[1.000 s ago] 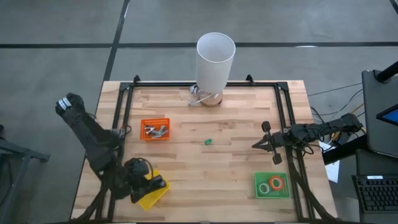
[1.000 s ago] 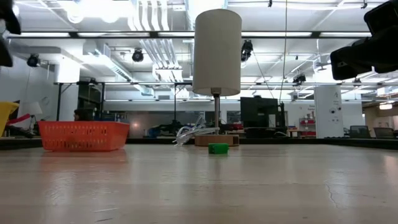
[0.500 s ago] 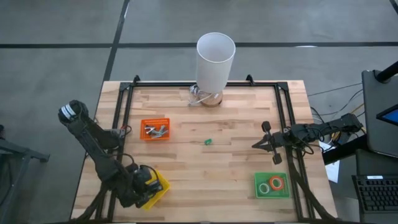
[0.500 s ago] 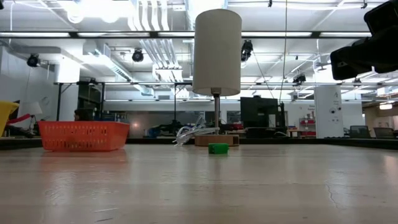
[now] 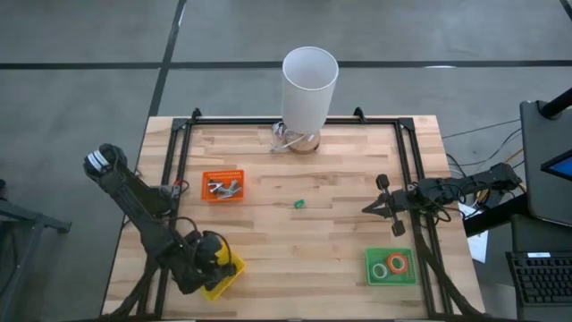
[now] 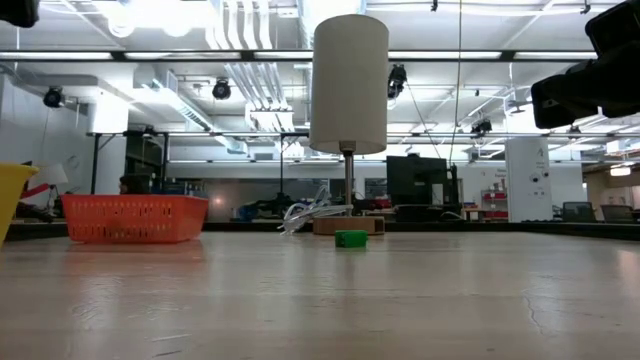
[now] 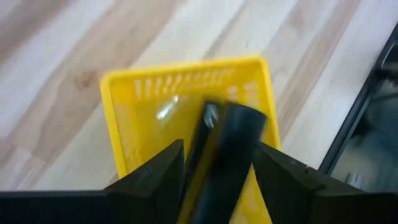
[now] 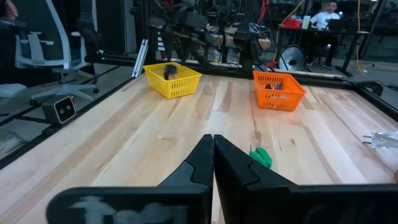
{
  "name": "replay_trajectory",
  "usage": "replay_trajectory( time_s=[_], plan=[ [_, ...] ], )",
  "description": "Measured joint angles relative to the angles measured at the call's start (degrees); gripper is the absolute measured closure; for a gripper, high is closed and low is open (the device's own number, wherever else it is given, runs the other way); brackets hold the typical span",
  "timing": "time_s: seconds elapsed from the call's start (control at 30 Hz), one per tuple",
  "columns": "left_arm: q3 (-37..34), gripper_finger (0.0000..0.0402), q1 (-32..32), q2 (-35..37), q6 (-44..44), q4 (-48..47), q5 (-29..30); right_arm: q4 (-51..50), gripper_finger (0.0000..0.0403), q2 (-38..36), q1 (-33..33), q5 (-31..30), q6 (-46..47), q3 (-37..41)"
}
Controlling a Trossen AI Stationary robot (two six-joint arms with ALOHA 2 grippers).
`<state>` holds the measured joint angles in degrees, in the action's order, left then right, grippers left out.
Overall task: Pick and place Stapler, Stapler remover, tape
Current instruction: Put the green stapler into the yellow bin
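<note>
The black stapler (image 7: pixel 217 155) sits between my left gripper's fingers (image 7: pixel 217 163), in the yellow tray (image 5: pixel 223 273) at the table's near left corner. The left gripper (image 5: pixel 207 258) is part open around it. A small green tape piece (image 5: pixel 299 204) lies on the table's middle, also in the low view (image 6: pixel 351 239). Two tape rings, pale green and orange-red, lie in the green tray (image 5: pixel 391 266). Grey metal staple removers lie in the orange tray (image 5: pixel 222 185). My right gripper (image 8: pixel 213 149) waits shut by the right rail (image 5: pixel 366 209). My left gripper's two fingers stand open on either side of the stapler's body (image 7: pixel 208 177), coming from above with the fingers lying along the bar. The stapler's far end (image 7: pixel 211 112) points down into the yellow tray (image 7: pixel 186 87). Whether it rests on the tray floor cannot be told.
A tall white cylinder on a wooden foot (image 5: pixel 309 85) stands at the far edge with a cable beside it. Black rails (image 5: pixel 179 161) run along the table's left, right and far sides. Bare wood lies between the trays. A person sits far off in the room (image 8: pixel 324 14).
The left arm's upper part has sunk and swung a little toward the near edge, while its gripper has stayed over the yellow tray and the stapler. The right arm has kept still.
</note>
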<state>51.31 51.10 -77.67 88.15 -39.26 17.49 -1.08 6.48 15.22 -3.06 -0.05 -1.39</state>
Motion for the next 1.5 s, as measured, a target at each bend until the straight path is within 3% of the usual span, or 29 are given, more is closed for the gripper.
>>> replay_trajectory(
  time_s=[0.27, 0.53, 0.7, 1.13, 1.33, 1.5],
  plan=[
    [0.12, 0.0190, -0.13, 2.62, -4.51, -0.27, 2.98, 0.00, 0.0394, 0.00, 0.00, -0.01, 0.00, 0.00],
    [0.96, 0.0191, -1.01, 5.40, -17.47, 1.02, 23.49, 0.00, 0.0394, 0.00, 0.00, 0.01, 0.00, 0.00],
    [0.93, 0.0191, -4.52, 4.88, -28.12, 4.61, 29.56, 0.00, 0.0394, 0.00, 0.00, -0.02, 0.00, 0.00],
    [-0.29, 0.0191, -23.43, -4.95, -58.26, 33.72, 32.83, 0.00, 0.0394, 0.00, 0.00, 0.01, 0.00, 0.00],
    [-0.35, 0.0190, -29.37, -14.68, -59.15, 43.43, 32.34, 0.00, 0.0394, -0.02, 0.00, 0.01, 0.00, 0.00],
    [0.89, 0.0191, -32.61, -23.08, -59.65, 51.60, 24.86, 0.00, 0.0394, -0.02, -0.02, -0.01, 0.00, 0.00]
  ],
)
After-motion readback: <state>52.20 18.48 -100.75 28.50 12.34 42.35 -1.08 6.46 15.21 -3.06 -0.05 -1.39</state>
